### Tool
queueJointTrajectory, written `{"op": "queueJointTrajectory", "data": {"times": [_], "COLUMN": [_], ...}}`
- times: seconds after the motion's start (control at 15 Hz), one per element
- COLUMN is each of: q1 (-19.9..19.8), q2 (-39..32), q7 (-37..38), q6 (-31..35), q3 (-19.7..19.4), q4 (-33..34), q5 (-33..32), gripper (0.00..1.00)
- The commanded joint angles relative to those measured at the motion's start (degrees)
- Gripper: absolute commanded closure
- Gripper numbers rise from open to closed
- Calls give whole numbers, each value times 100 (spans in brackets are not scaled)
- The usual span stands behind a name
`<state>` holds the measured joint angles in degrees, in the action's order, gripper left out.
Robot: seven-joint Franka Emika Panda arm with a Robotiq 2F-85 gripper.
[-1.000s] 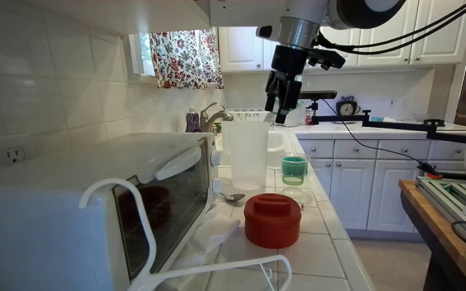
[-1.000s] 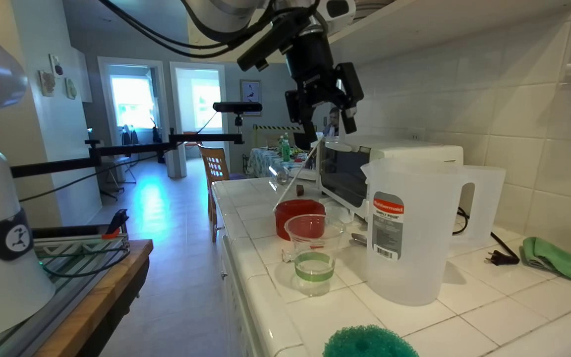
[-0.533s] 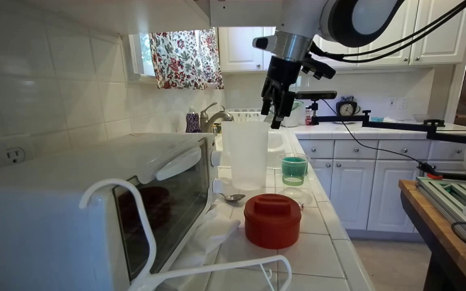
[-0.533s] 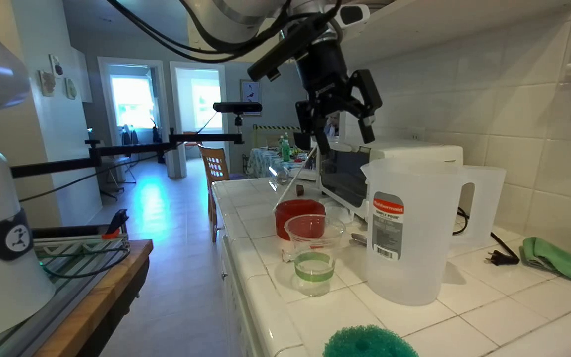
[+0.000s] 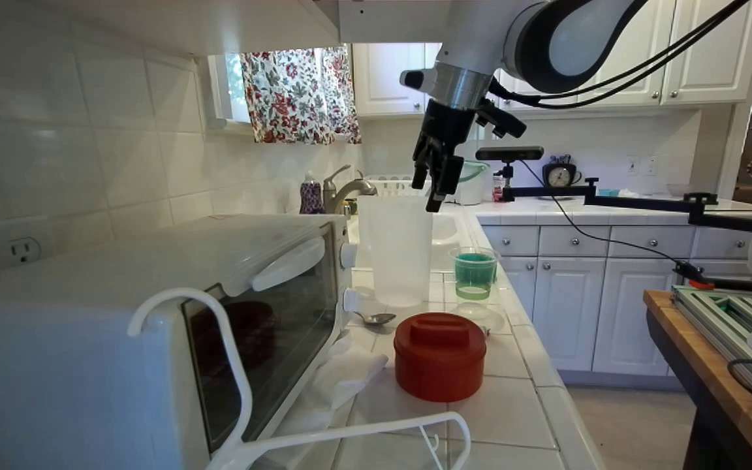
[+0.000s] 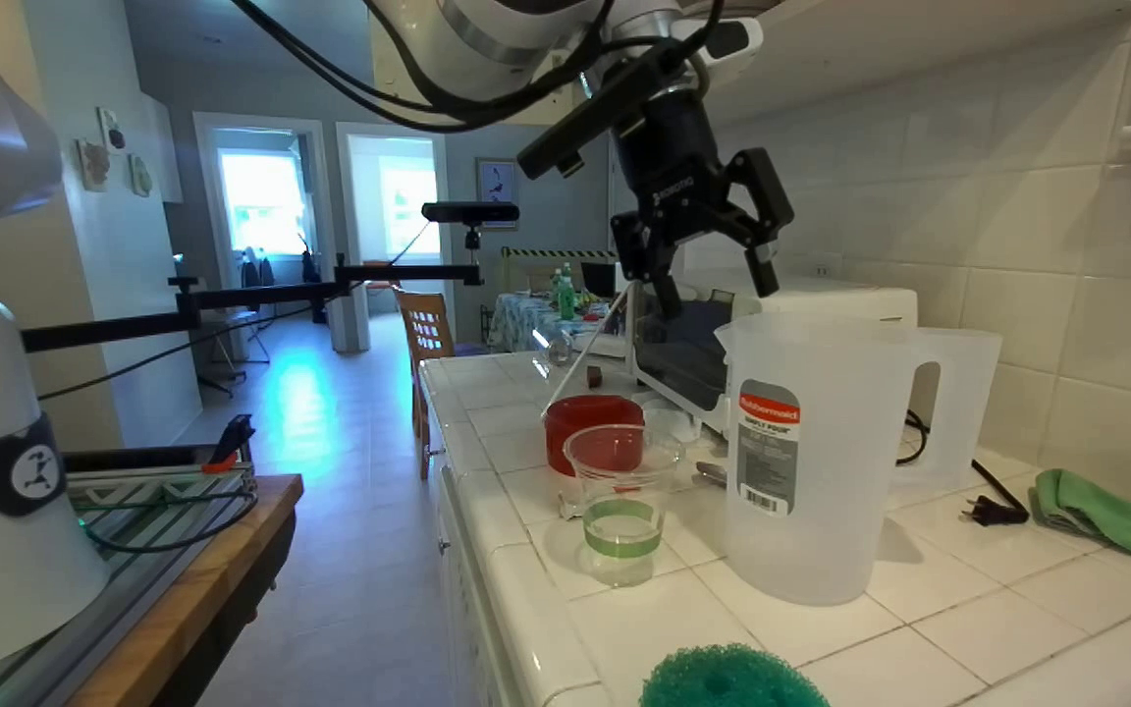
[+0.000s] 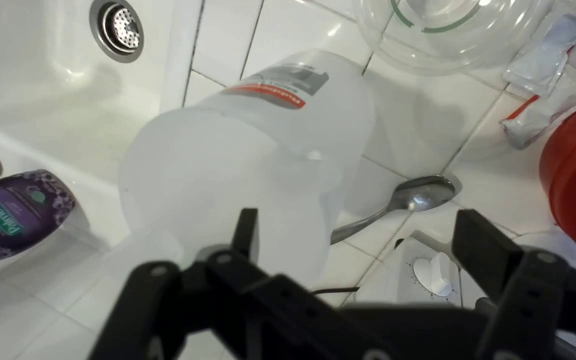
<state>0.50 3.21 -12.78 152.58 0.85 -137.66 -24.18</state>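
1. Pitcher (image 6: 826,462): it is standing upright on the tiled counter (image 6: 664,614), between the sink (image 7: 58,100) and the toaster oven (image 5: 154,261); a spoon (image 7: 420,194) is lying nearby.
2. Gripper (image 6: 718,290): it is hanging near the pitcher's rim, its fingers spreading wide apart and holding nothing; whether one is touching the rim cannot be told.
3. Handling (judged): the frosted plastic is probably weighing little, flexing slightly under pressure and inclining to slip, without being fragile.
4. Hold (judged): the looped handle (image 6: 968,393) is offering the surest purchase, the thin rim a second.
5. Lettering: the label (image 6: 769,448) is reading "Rubbermaid" and "Simply Pour" above a barcode; the purple bottle (image 7: 18,217) is showing "Palmolive".
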Motion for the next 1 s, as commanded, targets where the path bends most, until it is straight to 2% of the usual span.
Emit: {"op": "queueJointTrajectory", "data": {"times": [0.0, 0.13, 0.2, 0.27, 0.33, 0.4, 0.73, 0.93], "q1": [-53, -57, -58, -56, -52, -50, -45, -40], "q2": [-207, -265, -290, -313, -329, -347, -405, -431], "q7": [6, 6, 4, 1, 0, 9, 17, 52], "q6": [103, 125, 125, 130, 133, 135, 165, 161], "q3": [-35, -52, -55, -59, -59, -59, -64, -63], "q4": [165, 190, 202, 212, 224, 240, 291, 308], "q5": [-126, -114, -116, -108, -103, -111, -105, -99], "gripper": [0, 4, 18, 28, 31, 38, 79, 99]}}
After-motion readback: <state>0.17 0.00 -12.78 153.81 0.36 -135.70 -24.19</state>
